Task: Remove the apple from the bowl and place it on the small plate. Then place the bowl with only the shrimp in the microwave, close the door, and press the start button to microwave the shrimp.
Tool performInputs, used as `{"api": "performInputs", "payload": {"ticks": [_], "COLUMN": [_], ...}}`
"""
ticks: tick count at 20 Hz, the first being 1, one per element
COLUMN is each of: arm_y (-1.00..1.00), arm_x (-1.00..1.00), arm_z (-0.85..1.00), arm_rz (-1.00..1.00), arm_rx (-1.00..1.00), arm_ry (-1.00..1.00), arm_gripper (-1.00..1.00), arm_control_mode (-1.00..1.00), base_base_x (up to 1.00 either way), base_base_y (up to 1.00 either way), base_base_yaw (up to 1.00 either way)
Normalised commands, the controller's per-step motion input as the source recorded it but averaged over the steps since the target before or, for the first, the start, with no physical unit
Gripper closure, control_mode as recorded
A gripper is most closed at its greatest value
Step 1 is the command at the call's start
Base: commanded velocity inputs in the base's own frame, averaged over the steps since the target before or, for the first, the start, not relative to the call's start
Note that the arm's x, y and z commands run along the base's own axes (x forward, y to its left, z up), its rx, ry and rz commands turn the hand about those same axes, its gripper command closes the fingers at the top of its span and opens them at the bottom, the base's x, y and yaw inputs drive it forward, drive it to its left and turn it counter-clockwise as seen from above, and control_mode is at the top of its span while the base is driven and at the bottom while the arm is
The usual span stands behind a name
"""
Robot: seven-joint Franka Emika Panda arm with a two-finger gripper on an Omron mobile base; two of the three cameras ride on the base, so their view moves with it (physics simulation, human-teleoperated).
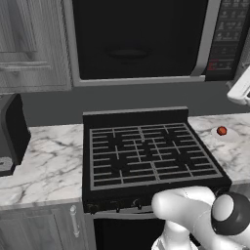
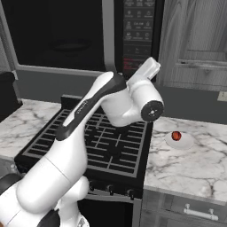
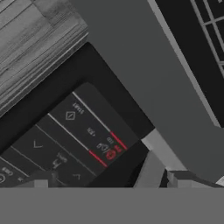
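Note:
The microwave [image 1: 211,39] hangs above the stove with its door [image 1: 136,39] shut flat; its dark window shows just a faint round outline, so the bowl and the shrimp are hidden. To the right of the stove, the red apple [image 2: 176,135] sits on the small plate [image 2: 185,142], also visible as apple [image 1: 222,131]. My gripper [image 3: 96,180] is raised close in front of the black button panel [image 3: 83,131], near its red-marked lower buttons [image 3: 109,153]. Its fingers [image 3: 151,173] stand wide apart and hold nothing.
A black stove [image 1: 146,154] fills the middle of the marble counter [image 1: 49,166]. A dark appliance [image 1: 12,129] stands at the far left. Grey cabinets [image 2: 195,40] flank the microwave. My white arm [image 2: 88,115] reaches up over the stove.

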Motion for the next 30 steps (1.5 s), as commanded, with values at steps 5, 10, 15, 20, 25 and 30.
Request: {"api": "performInputs", "payload": {"ticks": [5, 10, 15, 20, 25, 30], "arm_y": [0.0, 0.0, 0.0, 0.0, -0.01, -0.04], "arm_x": [0.41, 0.36, 0.2, 0.13, 0.1, 0.04], "arm_z": [-0.28, -0.22, -0.03, 0.01, 0.0, 0.02], "arm_rz": [0.02, 0.0, 0.0, 0.0, 0.0, 0.0], "arm_rx": [0.0, 0.0, 0.0, 0.0, 0.0, 0.0], "arm_ry": [0.01, 0.02, 0.0, 0.0, -0.01, 0.0], "arm_gripper": [-1.0, -1.0, -1.0, -1.0, -1.0, -1.0], "arm_control_mode": [-1.0, -1.0, -1.0, -1.0, -1.0, -1.0], "base_base_x": [0.0, 0.0, 0.0, 0.0, 0.0, 0.0], "base_base_y": [0.0, 0.0, 0.0, 0.0, 0.0, 0.0], "base_base_yaw": [0.0, 0.0, 0.0, 0.0, 0.0, 0.0]}}
